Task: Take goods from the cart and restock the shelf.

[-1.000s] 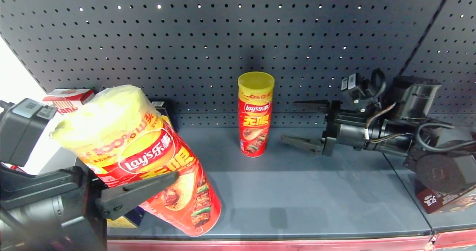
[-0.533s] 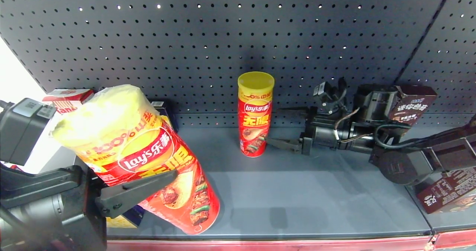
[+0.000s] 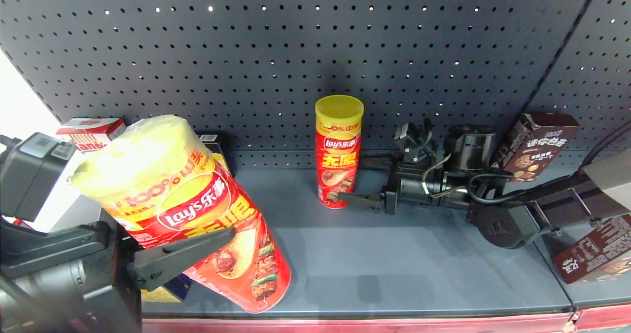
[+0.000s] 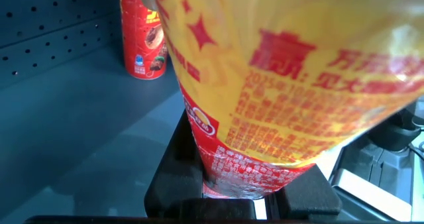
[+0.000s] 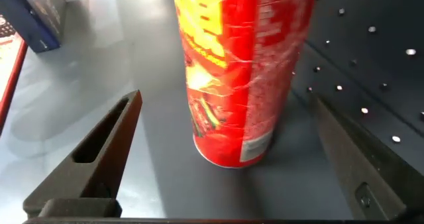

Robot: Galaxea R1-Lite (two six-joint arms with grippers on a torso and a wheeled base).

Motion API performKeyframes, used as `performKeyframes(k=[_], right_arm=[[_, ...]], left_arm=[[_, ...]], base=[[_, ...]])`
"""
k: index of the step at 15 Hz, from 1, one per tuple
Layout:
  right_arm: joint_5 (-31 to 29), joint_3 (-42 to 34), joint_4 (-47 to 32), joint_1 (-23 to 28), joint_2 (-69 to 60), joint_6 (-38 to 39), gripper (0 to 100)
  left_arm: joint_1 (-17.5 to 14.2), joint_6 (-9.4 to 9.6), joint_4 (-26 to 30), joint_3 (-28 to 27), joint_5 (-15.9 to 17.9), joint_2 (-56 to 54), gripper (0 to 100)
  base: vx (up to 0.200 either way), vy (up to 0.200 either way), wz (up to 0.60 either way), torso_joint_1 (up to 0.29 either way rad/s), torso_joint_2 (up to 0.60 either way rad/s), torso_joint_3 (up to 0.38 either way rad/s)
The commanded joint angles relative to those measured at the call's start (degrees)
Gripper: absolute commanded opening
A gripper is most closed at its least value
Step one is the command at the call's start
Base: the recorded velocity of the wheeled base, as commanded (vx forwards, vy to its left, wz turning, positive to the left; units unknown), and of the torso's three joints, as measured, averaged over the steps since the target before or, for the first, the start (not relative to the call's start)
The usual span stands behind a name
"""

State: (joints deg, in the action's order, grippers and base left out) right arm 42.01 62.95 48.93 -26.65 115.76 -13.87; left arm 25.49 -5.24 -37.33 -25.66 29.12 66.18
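A red and yellow chips can (image 3: 339, 150) stands upright at the back middle of the grey shelf (image 3: 394, 269). My right gripper (image 3: 359, 181) is open beside it, low on the can's right side. In the right wrist view its two fingers (image 5: 99, 158) flank the can (image 5: 242, 71) with a gap on each side. At the front left my left gripper (image 3: 197, 234) is shut on a second, larger-looking chips can (image 3: 192, 209), held tilted with its yellow lid up and to the left. The left wrist view shows this held can (image 4: 285, 85) close up and the standing can (image 4: 142, 38) beyond.
A perforated dark back wall (image 3: 296, 52) closes the shelf. A red and white box (image 3: 91, 128) and a dark box (image 3: 217, 148) sit at the back left. Brown boxes (image 3: 542, 145) (image 3: 591, 254) stand on the right. A red strip (image 3: 345, 323) marks the shelf's front edge.
My right gripper has moved left along the shelf until its open fingers flank the standing can. The left gripper and its held can have barely shifted.
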Motion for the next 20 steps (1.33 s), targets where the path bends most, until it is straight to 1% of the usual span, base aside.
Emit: performKeyframes(k=[1, 6, 10, 11, 16, 20], right_arm=[[0.00, -0.37, 0.02, -0.42, 0.08, -0.10, 100], [-1.40, -2.48, 0.20, -2.97, -0.54, -0.10, 100], [-1.58, -3.36, 0.37, -3.67, -0.98, -0.19, 100], [-3.69, -1.17, 0.55, -3.23, 0.25, -0.10, 100], [-3.95, 6.83, 1.08, -3.32, 5.18, 1.48, 100], [-3.95, 9.03, 1.16, -4.20, 6.85, 3.06, 100]], left_arm=[[0.00, -0.03, -0.03, 0.00, -0.03, 0.09, 0], [0.00, -0.03, -0.03, 0.26, -0.03, 0.09, 0], [0.00, -0.03, -0.03, 0.44, -0.12, -0.09, 0], [0.00, -0.03, -0.03, 0.52, -0.12, -0.09, 0], [0.00, -0.03, -0.03, 0.52, -0.12, -0.09, 0], [-0.09, -0.03, 0.06, 0.61, -0.21, -0.09, 0]], base=[[0.000, 0.000, 0.00, 0.000, 0.00, 0.000], [0.000, 0.000, 0.00, 0.000, 0.00, 0.000], [0.000, 0.000, 0.00, 0.000, 0.00, 0.000], [0.000, 0.000, 0.00, 0.000, 0.00, 0.000], [0.000, 0.000, 0.00, 0.000, 0.00, 0.000], [0.000, 0.000, 0.00, 0.000, 0.00, 0.000]])
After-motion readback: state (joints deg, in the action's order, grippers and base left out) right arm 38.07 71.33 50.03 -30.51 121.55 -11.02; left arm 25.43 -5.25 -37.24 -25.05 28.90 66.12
